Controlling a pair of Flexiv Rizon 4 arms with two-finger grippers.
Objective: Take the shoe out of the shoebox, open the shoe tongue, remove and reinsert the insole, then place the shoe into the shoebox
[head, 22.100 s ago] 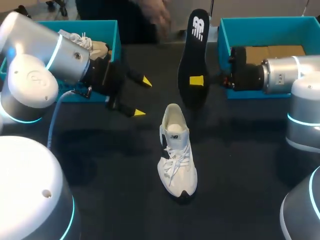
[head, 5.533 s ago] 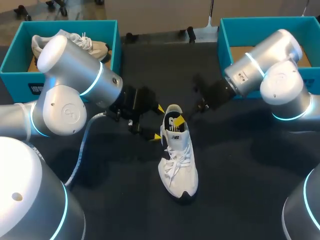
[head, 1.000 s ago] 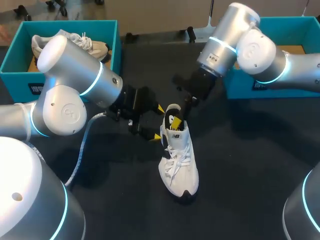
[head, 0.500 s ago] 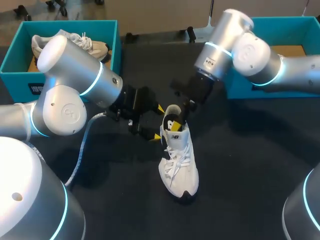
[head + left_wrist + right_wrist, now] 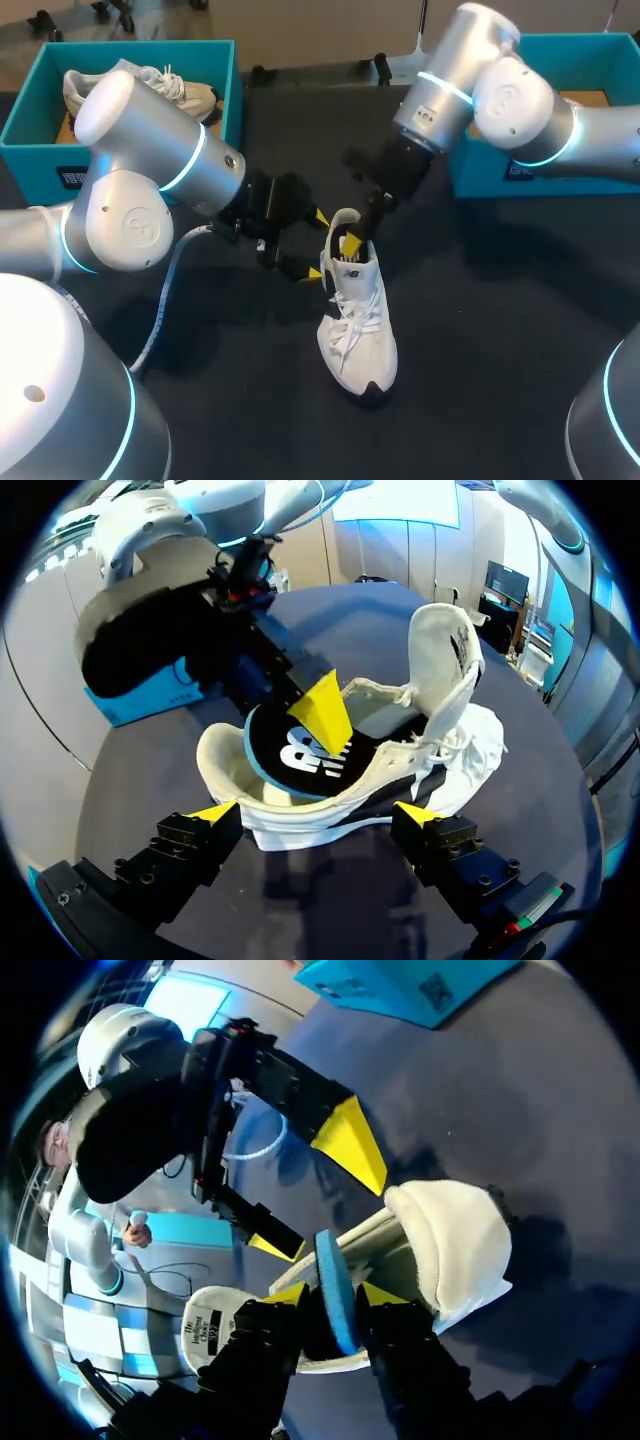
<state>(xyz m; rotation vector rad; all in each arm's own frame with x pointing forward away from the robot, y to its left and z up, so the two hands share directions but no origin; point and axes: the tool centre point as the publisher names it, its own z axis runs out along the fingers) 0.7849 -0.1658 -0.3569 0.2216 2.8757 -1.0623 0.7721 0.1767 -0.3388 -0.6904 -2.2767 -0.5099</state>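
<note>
Currently the white shoe (image 5: 358,320) stands upright on the dark table (image 5: 480,330), just ahead of the left gripper (image 5: 312,813) and under the right gripper (image 5: 335,1297). It has white laces and a dark patch at the toe, and its tongue (image 5: 445,650) is pulled up, standing clear of the opening. The left jaws are released and spread wide, both fingers at the same side of the shoe; whether they touch the shoe cannot be told. The right jaws are opening on the insole (image 5: 298,762), its blue edge still between them. The insole is black on top with a white mark, and it lies tilted in the shoe's opening, just ahead of the left fingers. A teal shoebox (image 5: 520,45) sits well behind the right gripper. A second shoebox (image 5: 30,110), holding a spare shoe (image 5: 175,90), sits well behind the left gripper.
</note>
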